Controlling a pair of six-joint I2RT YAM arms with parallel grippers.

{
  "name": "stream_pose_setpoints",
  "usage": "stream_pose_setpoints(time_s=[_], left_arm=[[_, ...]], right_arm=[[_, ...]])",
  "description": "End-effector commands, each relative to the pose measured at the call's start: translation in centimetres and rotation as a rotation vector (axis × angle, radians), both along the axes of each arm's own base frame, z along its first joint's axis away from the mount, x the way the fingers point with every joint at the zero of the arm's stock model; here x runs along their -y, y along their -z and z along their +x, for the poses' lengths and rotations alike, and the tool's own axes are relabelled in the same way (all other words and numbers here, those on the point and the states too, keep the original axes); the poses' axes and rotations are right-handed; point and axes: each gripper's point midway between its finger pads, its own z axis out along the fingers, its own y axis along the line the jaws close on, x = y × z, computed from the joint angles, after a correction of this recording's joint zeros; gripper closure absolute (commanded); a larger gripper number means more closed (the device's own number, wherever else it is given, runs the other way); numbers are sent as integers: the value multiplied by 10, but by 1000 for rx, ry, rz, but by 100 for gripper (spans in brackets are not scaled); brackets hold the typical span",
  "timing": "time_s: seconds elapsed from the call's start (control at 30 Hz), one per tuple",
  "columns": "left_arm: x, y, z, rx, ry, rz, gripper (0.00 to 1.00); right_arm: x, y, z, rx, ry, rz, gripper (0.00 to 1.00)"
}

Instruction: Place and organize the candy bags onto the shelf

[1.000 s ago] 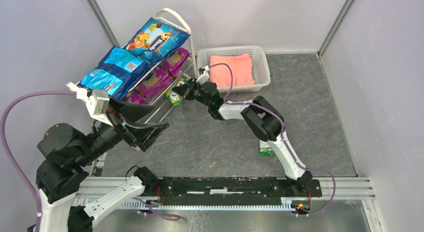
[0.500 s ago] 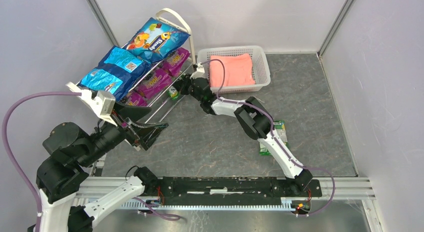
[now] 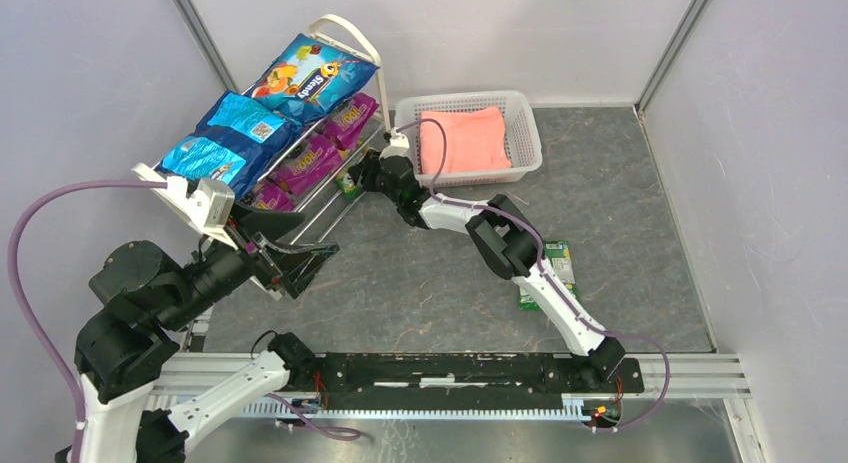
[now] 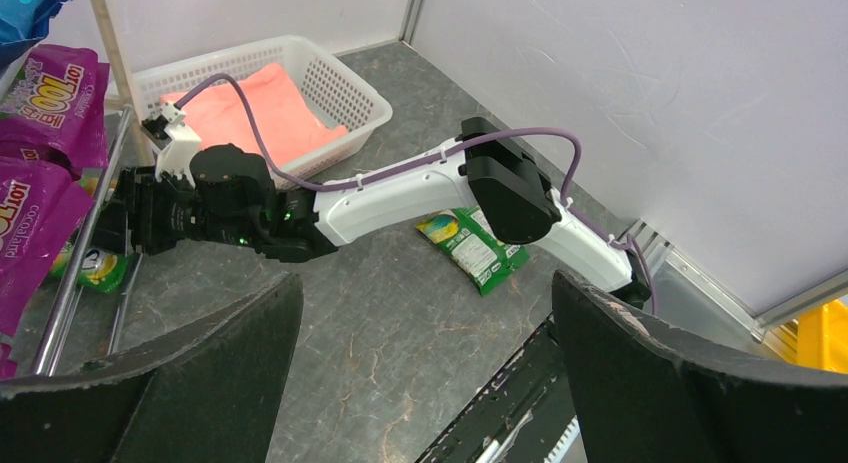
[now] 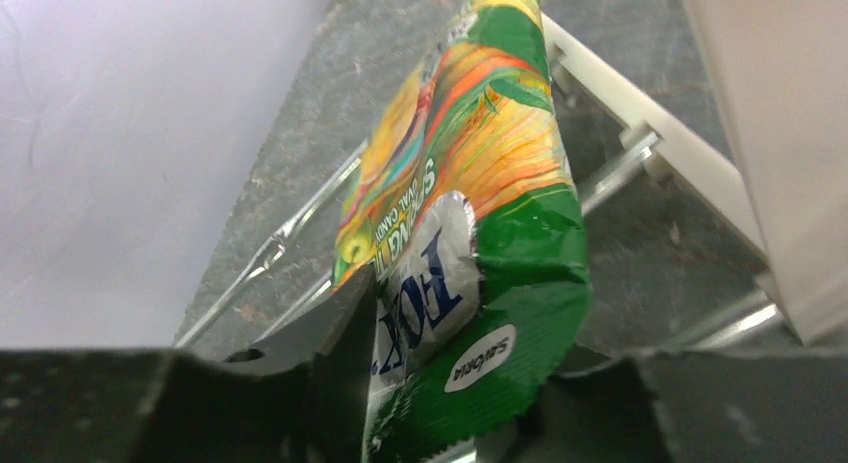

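The right arm reached across the grey tabletop (image 3: 420, 283) toward the far-left corner, where its claw (image 3: 360, 176) was opening to let go of a green-and-white candy bag (image 5: 470, 233) at the low front edge of the cream shelf (image 3: 350, 25). From the wrist camera the packet stood upright between the dark fingers (image 5: 330, 333), with thin silver rods (image 5: 300, 233) just behind it; whether it touched them could not be made out. The shelf's upper tier carried a large blue bag with fruit pictures (image 3: 312, 78) at the far end and another large blue bag (image 3: 235, 133) nearer the left arm, while purple grape bags (image 3: 315, 158) lay on the tier below. A second green-and-white bag (image 3: 548, 273) lay flat on the tabletop to the right, beside the right arm's lower link. A white mesh basket (image 3: 527, 133) holding a folded pink cloth (image 3: 462, 141) sat just right of the shelf. The left claw (image 3: 300, 245) hung near the shelf's near end, fingers spread wide and gripping nothing.
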Motion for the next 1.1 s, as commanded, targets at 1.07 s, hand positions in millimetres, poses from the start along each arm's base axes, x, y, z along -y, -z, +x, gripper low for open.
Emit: stream_pose_setpoints(time_s=[1.07], left_arm=[[15, 9, 14, -28, 13, 28, 0]], right_arm=[[49, -23, 11, 119, 167, -210, 79]])
